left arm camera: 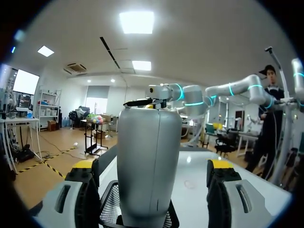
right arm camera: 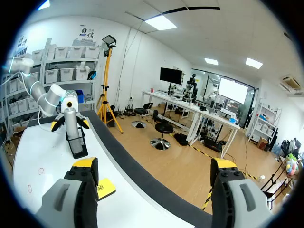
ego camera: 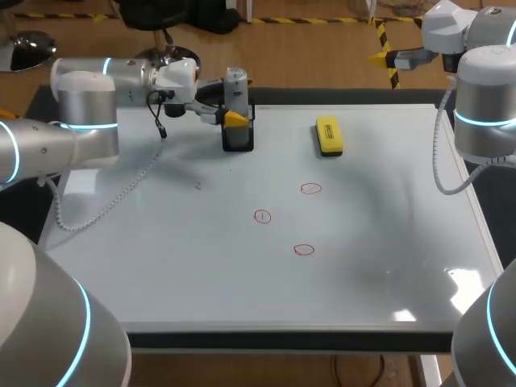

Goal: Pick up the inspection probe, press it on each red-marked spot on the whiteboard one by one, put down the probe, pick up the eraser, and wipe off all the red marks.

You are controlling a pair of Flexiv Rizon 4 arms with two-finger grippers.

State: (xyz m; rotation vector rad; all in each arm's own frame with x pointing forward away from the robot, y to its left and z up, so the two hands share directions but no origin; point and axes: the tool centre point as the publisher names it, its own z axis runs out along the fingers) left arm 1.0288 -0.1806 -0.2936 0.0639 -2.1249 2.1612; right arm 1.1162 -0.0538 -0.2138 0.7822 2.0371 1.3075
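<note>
The grey inspection probe (ego camera: 235,83) stands upright in a black mesh holder (ego camera: 238,139) at the whiteboard's (ego camera: 161,258) far edge. My left gripper (ego camera: 235,111) is open around the probe (left arm camera: 149,161), one yellow-tipped finger on each side with a gap to both; the mesh holder (left arm camera: 110,211) shows below. The yellow eraser (ego camera: 328,135) lies to the right of the holder. Three red circles (ego camera: 311,189) (ego camera: 262,216) (ego camera: 304,250) mark the middle of the board. My right gripper (ego camera: 395,58) hangs open beyond the far right corner, with the eraser (right arm camera: 105,188) on the board to its left.
The left arm's cable (ego camera: 121,193) droops onto the board's left part. A faint small mark (ego camera: 197,185) sits left of the circles. The board's front half is bare white.
</note>
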